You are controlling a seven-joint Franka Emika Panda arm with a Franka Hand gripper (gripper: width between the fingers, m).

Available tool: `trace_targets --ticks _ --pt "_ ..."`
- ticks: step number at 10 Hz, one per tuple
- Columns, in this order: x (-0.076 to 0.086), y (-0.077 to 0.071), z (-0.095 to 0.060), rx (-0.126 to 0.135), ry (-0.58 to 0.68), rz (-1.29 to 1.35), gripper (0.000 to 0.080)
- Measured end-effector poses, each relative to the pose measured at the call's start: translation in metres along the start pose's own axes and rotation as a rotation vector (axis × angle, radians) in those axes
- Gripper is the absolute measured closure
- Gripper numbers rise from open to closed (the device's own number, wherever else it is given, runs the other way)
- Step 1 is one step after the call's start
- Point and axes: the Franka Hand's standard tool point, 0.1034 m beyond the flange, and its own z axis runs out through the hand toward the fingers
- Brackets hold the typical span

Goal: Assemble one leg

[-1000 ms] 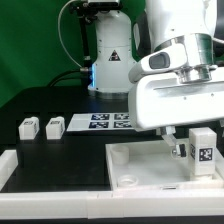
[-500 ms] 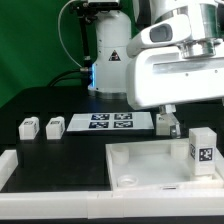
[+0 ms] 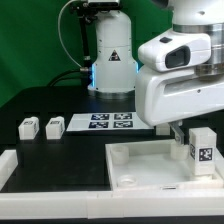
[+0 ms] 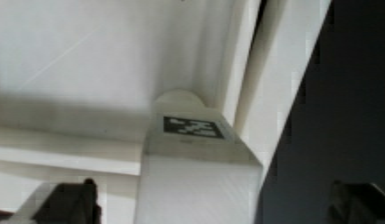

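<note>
The leg (image 3: 203,150) is a small white block with a black-and-white tag, standing upright in the corner socket of the white tray (image 3: 140,160) at the exterior view's right. My gripper (image 3: 178,132) hangs just above and behind it, most of its fingers hidden under the white hand. In the wrist view the gripper (image 4: 215,197) is open, its dark fingers (image 4: 73,200) wide apart and not touching the leg (image 4: 194,150), which sits below between them. The tag on the leg's side (image 4: 194,127) faces the camera.
Two more small white legs (image 3: 28,127) (image 3: 54,127) lie on the black table at the exterior view's left. The marker board (image 3: 112,122) lies behind the tray. A white bracket piece (image 3: 8,162) sits at the front left. The robot base (image 3: 110,55) stands behind.
The hand rose from beside the leg, then shifted toward the exterior view's right and came down a little. The leg stayed upright in the tray corner.
</note>
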Motion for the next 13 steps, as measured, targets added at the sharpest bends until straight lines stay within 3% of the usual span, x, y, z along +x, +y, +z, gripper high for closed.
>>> trace_targets --ticks 7,8,9,10,11,13 --pt "-0.007 0.001 0.011 0.003 -0.029 0.056 0.0151" --pt "-0.007 0.001 0.011 0.003 -0.030 0.056 0.0286" --pt "-0.007 0.001 0.011 0.003 -0.030 0.072 0.0286" --pt "-0.007 0.001 0.011 0.002 -0.030 0.089 0.0426" --pt "-0.008 0.003 0.011 -0.001 -0.031 0.099 0.0504" --pt "-0.007 0.001 0.012 0.009 -0.021 0.358 0.0505"
